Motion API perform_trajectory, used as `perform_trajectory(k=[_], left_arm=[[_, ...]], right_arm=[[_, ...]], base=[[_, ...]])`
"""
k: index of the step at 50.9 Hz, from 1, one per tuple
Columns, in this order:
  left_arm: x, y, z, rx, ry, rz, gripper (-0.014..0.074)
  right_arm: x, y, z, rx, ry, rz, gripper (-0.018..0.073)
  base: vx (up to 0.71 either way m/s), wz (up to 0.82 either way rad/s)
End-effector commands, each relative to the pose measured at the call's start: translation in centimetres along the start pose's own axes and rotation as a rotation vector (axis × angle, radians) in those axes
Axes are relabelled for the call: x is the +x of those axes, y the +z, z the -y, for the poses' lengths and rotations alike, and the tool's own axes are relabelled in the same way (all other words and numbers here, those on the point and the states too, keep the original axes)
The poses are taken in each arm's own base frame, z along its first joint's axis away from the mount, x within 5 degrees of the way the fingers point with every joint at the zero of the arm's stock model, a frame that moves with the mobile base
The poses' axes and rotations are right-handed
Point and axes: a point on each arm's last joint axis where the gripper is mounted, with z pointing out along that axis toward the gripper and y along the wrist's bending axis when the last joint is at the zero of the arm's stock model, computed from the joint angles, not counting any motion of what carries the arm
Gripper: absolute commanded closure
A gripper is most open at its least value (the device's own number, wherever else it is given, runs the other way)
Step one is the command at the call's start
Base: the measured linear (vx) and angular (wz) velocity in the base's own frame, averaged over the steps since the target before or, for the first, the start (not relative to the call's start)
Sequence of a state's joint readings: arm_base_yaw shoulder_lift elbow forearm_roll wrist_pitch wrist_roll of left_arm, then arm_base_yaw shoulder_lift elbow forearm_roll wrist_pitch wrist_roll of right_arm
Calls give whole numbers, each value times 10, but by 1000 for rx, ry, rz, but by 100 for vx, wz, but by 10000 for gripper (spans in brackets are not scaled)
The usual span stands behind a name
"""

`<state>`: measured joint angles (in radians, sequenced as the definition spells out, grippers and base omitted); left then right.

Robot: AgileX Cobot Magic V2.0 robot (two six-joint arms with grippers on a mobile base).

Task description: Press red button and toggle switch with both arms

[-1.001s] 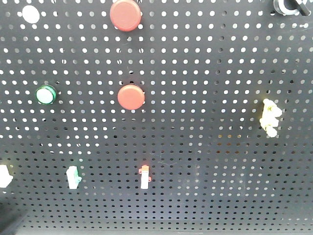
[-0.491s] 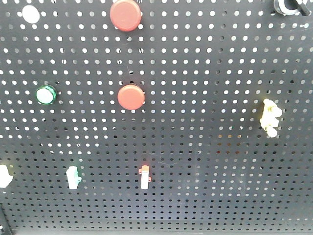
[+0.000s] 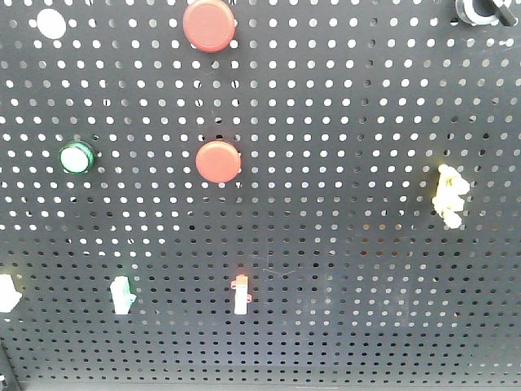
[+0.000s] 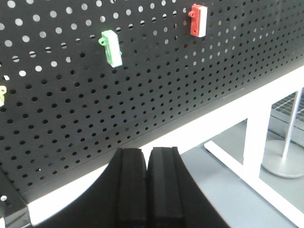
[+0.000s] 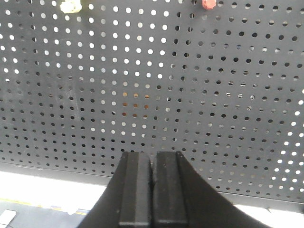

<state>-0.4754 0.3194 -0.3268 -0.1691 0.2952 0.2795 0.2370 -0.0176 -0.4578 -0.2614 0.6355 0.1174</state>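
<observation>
Two round red buttons are on the black pegboard, one at the top [image 3: 209,24] and one lower [image 3: 218,161]. The toggle switch [image 3: 6,292], small and white, is cut by the left edge, left of the green-marked switch [image 3: 121,294]; in the left wrist view only a yellowish sliver of the toggle switch [image 4: 1,94] shows. My left gripper [image 4: 147,151] is shut and empty, low, below the board's bottom edge. My right gripper [image 5: 152,154] is also shut and empty, near the board's lower part. Neither gripper touches the board.
A green round button [image 3: 76,158], a red-marked switch [image 3: 240,294] and a white-yellow fixture [image 3: 450,195] are also on the board. A white table frame [image 4: 251,137] runs beneath it. A red part [image 5: 208,4] peeks in at the top of the right wrist view.
A dark blurred arm shape at the front view's bottom-left corner has gone out of the picture. The board's parts have not moved.
</observation>
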Motion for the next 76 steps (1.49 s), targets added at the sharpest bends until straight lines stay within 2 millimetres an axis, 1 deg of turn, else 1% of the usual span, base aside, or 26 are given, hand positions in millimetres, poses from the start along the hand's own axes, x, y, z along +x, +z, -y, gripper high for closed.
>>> perform_trajectory(k=[1, 4, 8, 10, 12, 18, 21, 22, 25, 76], left_arm=[[-6, -2, -5, -64, 35, 111, 595], [3, -5, -8, -136, 89, 150, 595], [21, -8, -12, -233, 83, 200, 595], [29, -11, -14, -282, 65, 235, 595], [42, -12, -14, -322, 38, 251, 595], [75, -12, -14, -396, -54, 248, 595], [87, -13, -13, -423, -101, 262, 595], [89, -12, -13, -424, -112, 231, 595], [90, -12, -14, -439, -99, 194, 595], [89, -12, -14, -443, -99, 203, 595]], right_arm=[[-13, -2, 1, 5, -17, 85, 562], [-13, -2, 1, 5, -17, 85, 562], [-13, -2, 1, 5, -17, 85, 562], [-13, -2, 1, 5, -17, 85, 562], [-13, -2, 1, 5, -17, 85, 562], [-13, -2, 1, 5, -17, 85, 562], [-13, -2, 1, 5, -17, 85, 562], [-13, -2, 1, 5, -17, 85, 562], [-13, -2, 1, 4, -17, 83, 562], [-13, -2, 1, 5, -19, 79, 562]], base=[[0, 1], [0, 1], [0, 0], [0, 0], [0, 0], [0, 0], [0, 0], [0, 0], [0, 0], [0, 0]])
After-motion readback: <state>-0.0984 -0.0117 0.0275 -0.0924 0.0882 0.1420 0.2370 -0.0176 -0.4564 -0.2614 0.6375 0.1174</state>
